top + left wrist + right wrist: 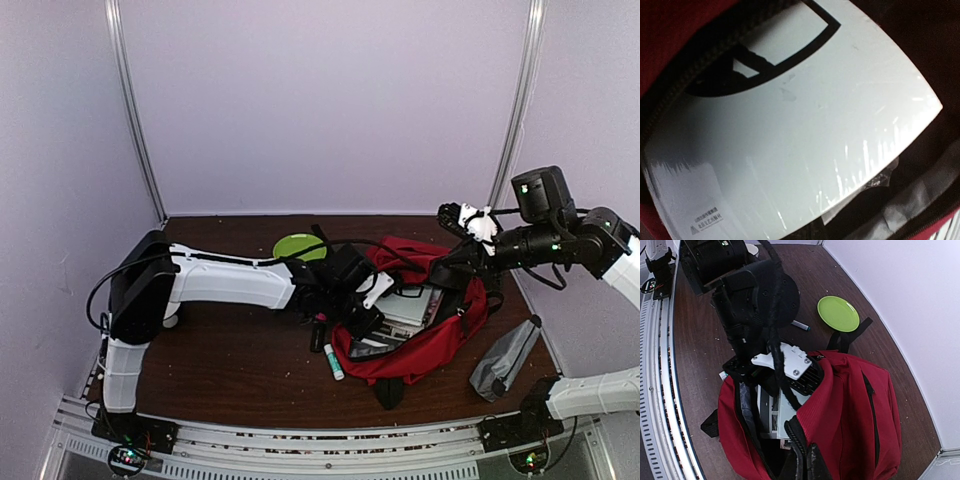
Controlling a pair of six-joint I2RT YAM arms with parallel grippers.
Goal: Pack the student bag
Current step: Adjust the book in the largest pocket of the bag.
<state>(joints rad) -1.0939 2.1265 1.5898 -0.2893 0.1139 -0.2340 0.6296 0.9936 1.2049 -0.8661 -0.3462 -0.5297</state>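
The red backpack (445,335) lies open at centre right of the top view. The right gripper (804,446) pinches its rim. The left gripper (365,300) reaches inside over a white book (790,140); its fingers are hidden, so I cannot tell their state.

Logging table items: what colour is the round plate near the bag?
Lime green plate; clearest in the right wrist view.

1. The left arm (230,280) stretches low and rightward from its base. The left gripper (367,312) points down, its fingers hidden.
2. The right arm (575,240) is raised, its forearm reaching leftward. The right gripper (802,457) pinches the rim of the student bag (850,405).
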